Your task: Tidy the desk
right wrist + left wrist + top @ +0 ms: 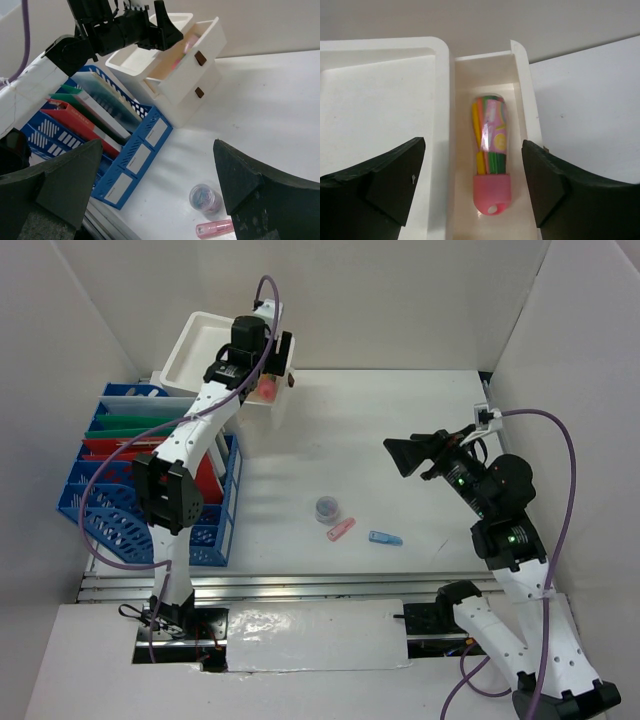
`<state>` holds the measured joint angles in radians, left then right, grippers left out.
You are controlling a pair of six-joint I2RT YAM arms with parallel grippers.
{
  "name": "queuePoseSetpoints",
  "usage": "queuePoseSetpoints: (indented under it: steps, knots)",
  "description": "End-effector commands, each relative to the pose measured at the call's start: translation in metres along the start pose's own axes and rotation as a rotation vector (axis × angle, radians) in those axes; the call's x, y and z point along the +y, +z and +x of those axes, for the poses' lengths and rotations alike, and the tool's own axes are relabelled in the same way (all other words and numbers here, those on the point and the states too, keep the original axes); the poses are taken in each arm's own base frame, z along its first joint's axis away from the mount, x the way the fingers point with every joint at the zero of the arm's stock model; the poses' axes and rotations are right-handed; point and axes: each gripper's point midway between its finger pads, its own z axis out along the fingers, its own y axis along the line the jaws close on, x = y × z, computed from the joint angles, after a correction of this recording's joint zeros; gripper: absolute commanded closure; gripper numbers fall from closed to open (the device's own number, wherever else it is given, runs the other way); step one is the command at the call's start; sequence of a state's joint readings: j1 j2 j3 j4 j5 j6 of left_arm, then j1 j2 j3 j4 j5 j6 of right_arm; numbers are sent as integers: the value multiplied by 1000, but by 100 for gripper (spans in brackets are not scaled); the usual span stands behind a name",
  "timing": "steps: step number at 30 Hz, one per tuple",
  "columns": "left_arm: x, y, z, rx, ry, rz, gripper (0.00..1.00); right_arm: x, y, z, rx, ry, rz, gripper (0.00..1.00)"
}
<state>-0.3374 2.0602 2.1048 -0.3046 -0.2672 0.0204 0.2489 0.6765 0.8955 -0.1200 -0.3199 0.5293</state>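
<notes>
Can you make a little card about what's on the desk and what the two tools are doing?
Left tool: open, over the pulled-out drawer
Drawer: holds a colourful tube with a pink cap, lying flat, untouched
Right tool: open, empty, above the desk
Loose on desk: small round jar, pink item, blue item
Left side: blue file rack with folders

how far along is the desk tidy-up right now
Done: a pink-capped tube of colourful sticks lies in the open top drawer. In hand: nothing. The left pincer hangs open above that tube, and the right pincer is open over the desk. Left: a small round jar, a pink item and a blue item lie loose on the desk, and the drawer is not yet shut.
</notes>
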Motion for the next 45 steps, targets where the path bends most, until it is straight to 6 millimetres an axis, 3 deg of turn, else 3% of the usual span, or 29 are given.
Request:
queuePoseSetpoints:
  steps: [1,3,9,13,14,17,18,19,20,21,24,26,27,28,36,45]
  knots:
    - [6,-11,-36,-113,-40,-16,8,10,0,-12,-35,-30,-37,0]
    - [8,-16,-42,-129,-47,-17,0,11,0,-13,-36,-31,-41,0]
    - [7,-50,-83,-216,-141,34,0,9,3,-12,-33,-24,-32,0]
    - [-29,-76,-97,-232,-152,214,11,5,6,-10,-29,-15,-24,0]
    - [-38,-78,-94,-219,-148,253,16,4,6,-10,-29,-13,-21,0]
    - [-75,-90,-88,-192,-146,411,54,2,4,-9,-38,-11,-12,0]
    - [-83,-91,-82,-171,-148,442,72,1,4,-9,-41,-7,-5,0]
    - [-95,-86,-71,-138,-153,470,78,1,3,-9,-46,-7,-5,0]
    - [-104,-85,-64,-117,-165,506,94,1,3,-9,-47,-5,-3,0]
    - [-109,-80,-57,-103,-171,516,100,1,3,-10,-49,-5,-1,0]
    - [-121,-50,-19,-4,-182,506,100,3,2,-10,-49,-5,-8,0]
    - [-119,-39,-16,9,-168,478,100,4,2,-11,-45,-4,-9,0]
    - [-120,-27,2,60,-161,454,100,3,3,-10,-41,-6,-8,0]
    - [-118,-25,-5,49,-156,438,100,3,3,-10,-40,-7,-6,0]
    - [-100,1,27,131,-109,268,100,-1,3,-9,-49,-11,5,0]
    - [-71,12,40,138,-1,35,100,-1,8,-3,-32,-2,-14,0]
